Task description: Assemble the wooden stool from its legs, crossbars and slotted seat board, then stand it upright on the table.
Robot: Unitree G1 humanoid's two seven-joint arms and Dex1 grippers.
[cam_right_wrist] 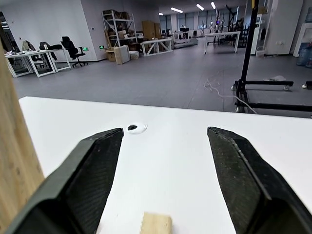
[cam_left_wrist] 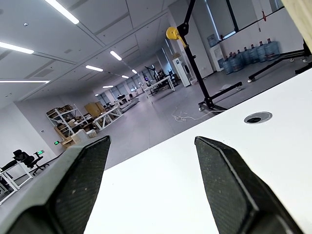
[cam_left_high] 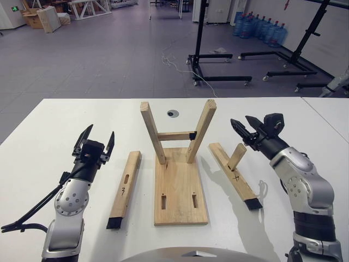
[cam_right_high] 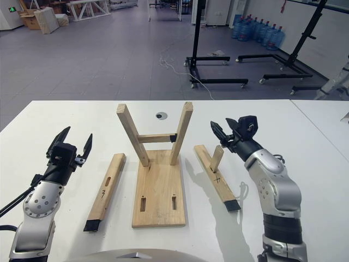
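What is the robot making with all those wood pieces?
It is building a stool. A flat pale wooden seat board lies on the white table. Two upright wooden legs joined by a short crossbar stand at its far end; the two near slots are empty. One loose wooden leg lies left of the board, and another leg with a crossbar stub lies right. The open left gripper and open right gripper hover beside them, holding nothing.

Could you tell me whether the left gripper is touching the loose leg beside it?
Apart. The right eye view shows bare white table between the left gripper and the loose leg.
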